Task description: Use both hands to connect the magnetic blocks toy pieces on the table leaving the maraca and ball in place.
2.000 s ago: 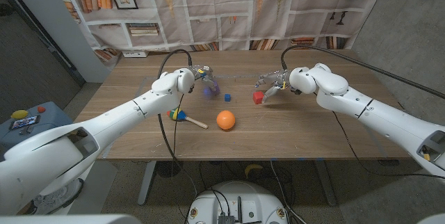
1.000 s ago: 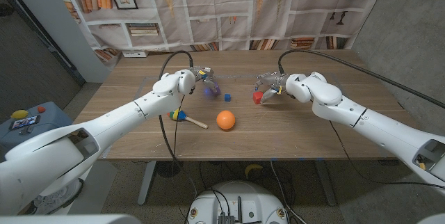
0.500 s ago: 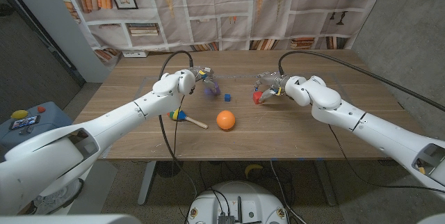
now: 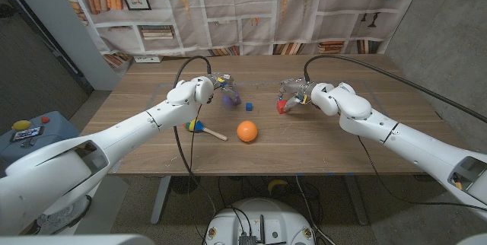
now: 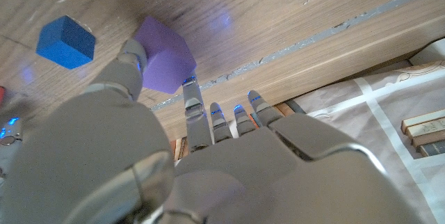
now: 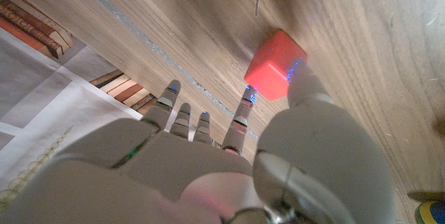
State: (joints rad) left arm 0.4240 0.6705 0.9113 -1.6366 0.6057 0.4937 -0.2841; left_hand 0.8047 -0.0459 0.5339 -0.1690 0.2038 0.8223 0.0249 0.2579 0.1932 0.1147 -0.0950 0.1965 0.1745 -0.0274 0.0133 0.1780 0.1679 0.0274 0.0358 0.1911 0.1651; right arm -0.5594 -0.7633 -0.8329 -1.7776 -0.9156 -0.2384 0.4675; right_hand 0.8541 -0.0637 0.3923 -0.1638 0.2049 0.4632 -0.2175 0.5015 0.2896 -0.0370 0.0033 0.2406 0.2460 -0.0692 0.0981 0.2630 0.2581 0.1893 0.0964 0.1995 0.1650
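- Now the left robot hand (image 4: 221,83) is at the far middle of the wooden counter (image 4: 319,142), pinching the purple block (image 4: 227,100) between thumb and a finger; the left wrist view shows that block (image 5: 167,62) held so, with the other fingers (image 5: 222,123) reaching past it.
- Whether the purple block touches the counter cannot be told.
- Across from it, the right robot hand (image 4: 293,93) is still open at the red block (image 4: 282,106), with thumb and a finger close to it, as the right wrist view makes plain on the red block (image 6: 275,66).
- Between the two hands, a small blue block (image 4: 248,106) sits on the counter, apart from both other blocks and nearer the purple one; it also shows beside the purple block in the left wrist view (image 5: 66,41).
- Nearer the robot, the orange ball (image 4: 246,131) rests on the counter, well short of the blocks.
- Left of the ball lies the maraca (image 4: 200,128), its coloured head under the left forearm and its wooden handle pointing toward the ball.
- Behind the counter hangs a cloth backdrop (image 4: 251,9) printed with bookshelves.
- Black cables (image 4: 183,70) arc from each wrist over the far part of the counter.
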